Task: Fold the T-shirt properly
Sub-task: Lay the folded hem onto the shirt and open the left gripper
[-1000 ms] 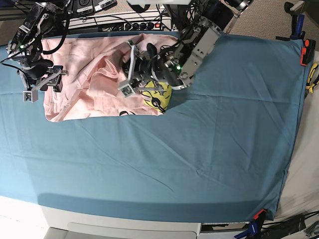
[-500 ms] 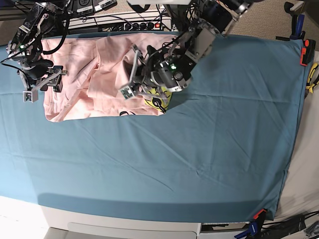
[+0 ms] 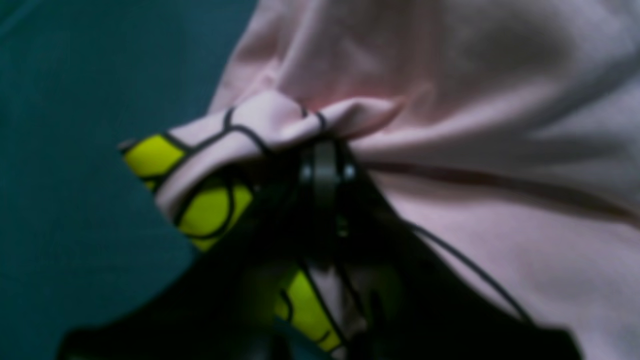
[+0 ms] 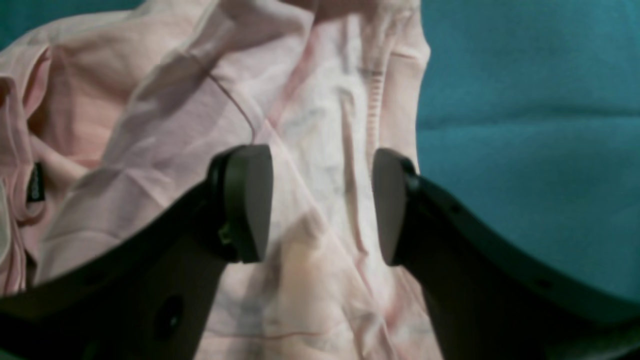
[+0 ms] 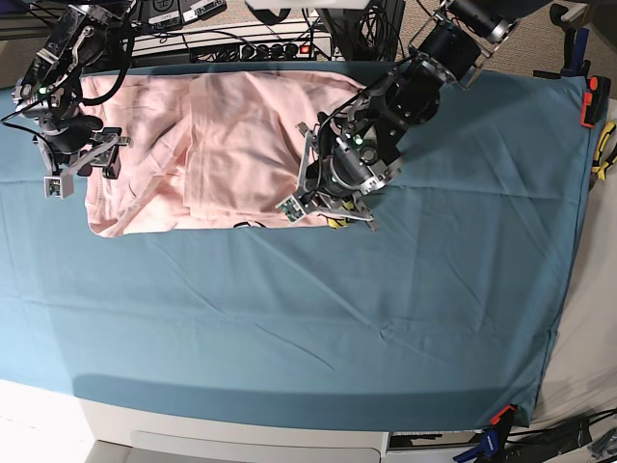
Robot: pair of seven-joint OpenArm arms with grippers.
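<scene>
The pale pink T-shirt [image 5: 222,145] lies spread at the back left of the teal table cloth [image 5: 386,309]. My left gripper [image 5: 331,204] is at the shirt's front right corner, shut on a bunch of fabric. The left wrist view shows that gripper [image 3: 325,167] pinching a fold of the T-shirt [image 3: 450,100] whose yellow-and-black print [image 3: 210,210] is turned outward. My right gripper [image 5: 96,159] hovers over the shirt's left edge. In the right wrist view that gripper [image 4: 317,205] is open, with the wrinkled T-shirt [image 4: 310,125] below and nothing between the fingers [image 4: 245,200].
Cables and a power strip [image 5: 260,43] run along the back edge of the table. An orange clamp [image 5: 590,101] holds the cloth at the right edge, and another clamp [image 5: 496,424] sits at the front right corner. Bare cloth covers the front and right.
My left gripper has pulled its bunch of fabric to the right and forward, flattening the shirt's right half. The right arm has stayed where it was.
</scene>
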